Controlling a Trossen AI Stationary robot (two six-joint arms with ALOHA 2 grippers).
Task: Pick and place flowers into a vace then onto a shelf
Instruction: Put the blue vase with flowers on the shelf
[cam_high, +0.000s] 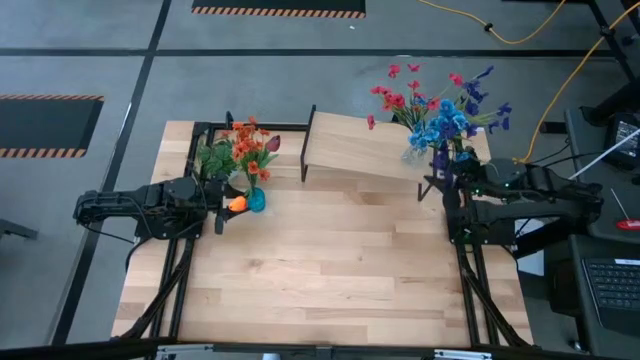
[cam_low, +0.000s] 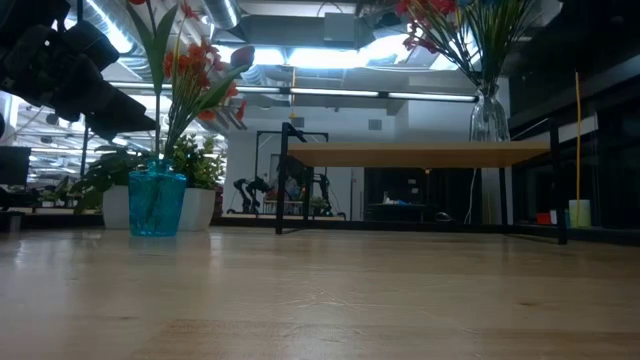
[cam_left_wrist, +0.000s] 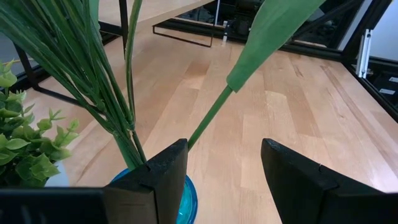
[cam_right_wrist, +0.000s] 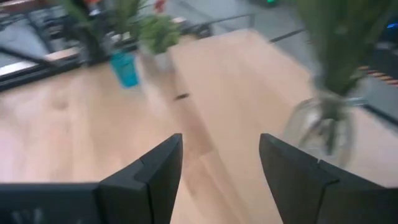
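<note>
A blue vase (cam_high: 257, 200) stands on the table's left part and holds orange and red flowers (cam_high: 250, 145) and an orange tulip (cam_high: 238, 203) that stands up tall. My left gripper (cam_left_wrist: 224, 155) is open right beside this vase (cam_left_wrist: 189, 202). The tulip's stem (cam_left_wrist: 210, 117) slants past its fingers, and nothing lies between them. On the right end of the shelf (cam_high: 355, 145) stands a clear glass vase (cam_high: 415, 152) with red and blue flowers (cam_high: 440, 115). My right gripper (cam_right_wrist: 221, 146) is open and raised near that vase (cam_right_wrist: 323, 130), apart from it.
A leafy green plant in a white pot (cam_low: 200, 205) stands just behind the blue vase (cam_low: 157, 200). The shelf (cam_low: 420, 155) stands on thin black legs at the table's far side. Bare wooden tabletop (cam_high: 340, 260) lies between the two arms toward the near edge.
</note>
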